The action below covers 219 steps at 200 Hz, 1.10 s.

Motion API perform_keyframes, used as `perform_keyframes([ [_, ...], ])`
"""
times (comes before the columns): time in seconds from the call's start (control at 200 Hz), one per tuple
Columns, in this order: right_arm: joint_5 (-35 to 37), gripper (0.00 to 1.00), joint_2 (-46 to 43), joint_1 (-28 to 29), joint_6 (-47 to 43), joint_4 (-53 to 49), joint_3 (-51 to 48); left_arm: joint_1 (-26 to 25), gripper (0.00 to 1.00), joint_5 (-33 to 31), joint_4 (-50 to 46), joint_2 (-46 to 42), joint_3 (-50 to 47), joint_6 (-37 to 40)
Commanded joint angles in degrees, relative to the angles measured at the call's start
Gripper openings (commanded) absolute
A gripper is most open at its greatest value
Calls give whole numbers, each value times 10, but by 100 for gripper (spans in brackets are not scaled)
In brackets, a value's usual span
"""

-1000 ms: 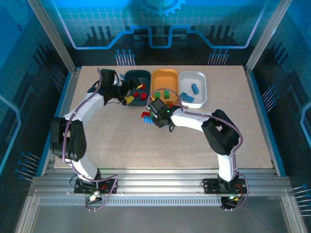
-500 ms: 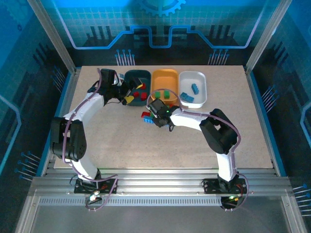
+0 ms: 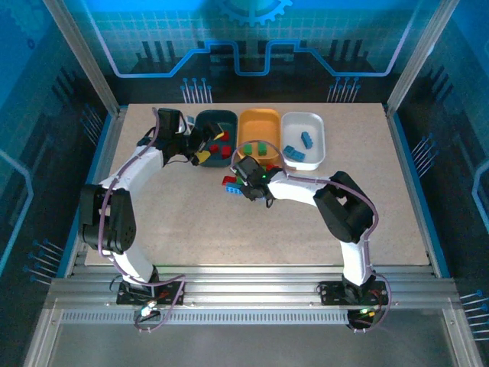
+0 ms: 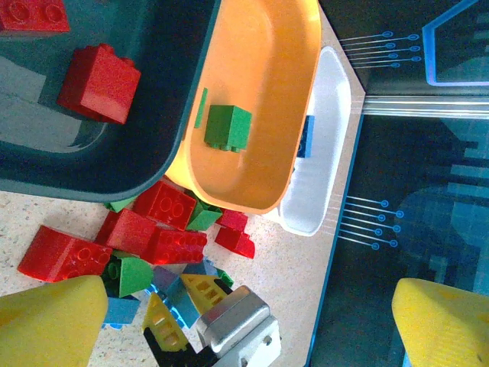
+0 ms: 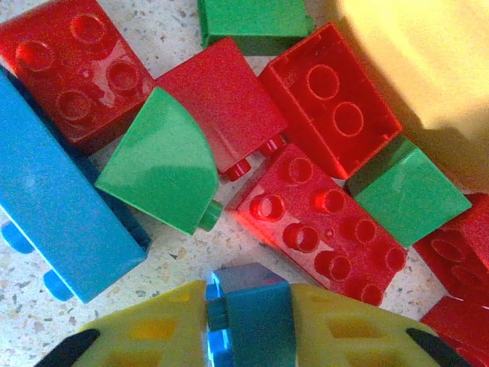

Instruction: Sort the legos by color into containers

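Top external view, left to right: my left gripper (image 3: 202, 150) hangs spread wide at the teal tray (image 3: 208, 117) (red bricks (image 3: 220, 147) lie inside). The orange tray (image 3: 260, 115) holds green bricks (image 3: 261, 147), and the white tray (image 3: 304, 117) holds blue bricks (image 3: 306, 139). Just beside the trays, at the loose pile (image 3: 228, 183), my right gripper (image 5: 248, 325) pinches a blue brick (image 5: 252, 302).
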Motion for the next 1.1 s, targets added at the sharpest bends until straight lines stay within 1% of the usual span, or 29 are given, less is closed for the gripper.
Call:
perform_keyframes([
  [0.0, -20, 29, -7, 3, 20, -29, -24, 9, 97, 21, 9, 8, 0, 4],
  [0.2, -36, 27, -56, 6, 43, -19, -27, 9, 97, 20, 9, 8, 2, 3],
  [0.44, -24, 24, -68, 7, 45, -20, -14, 10, 97, 21, 10, 6, 1, 2],
  [0.555, -13, 24, -80, -6, 50, -23, -8, 10, 97, 22, 10, 6, 1, 3],
  [0.64, -8, 24, -98, -34, 57, -27, 9, 10, 97, 27, 15, 7, 0, 0],
  [0.77, -15, 24, -126, -101, 88, -29, 45, 5, 98, 37, 18, 11, 0, -5],
  [0.82, -7, 25, -120, -128, 99, -36, 66, 2, 98, 37, 18, 13, 0, -5],
  [0.916, -26, 24, -102, -178, 122, -54, 101, -5, 98, 35, 12, 15, 3, -2],
  [0.991, -48, 25, -94, -205, 129, -51, 113, -9, 98, 36, 10, 18, 5, -2],
  [1.091, -39, 25, -68, -239, 142, -68, 139, -12, 98, 36, 7, 23, 6, -1],
])
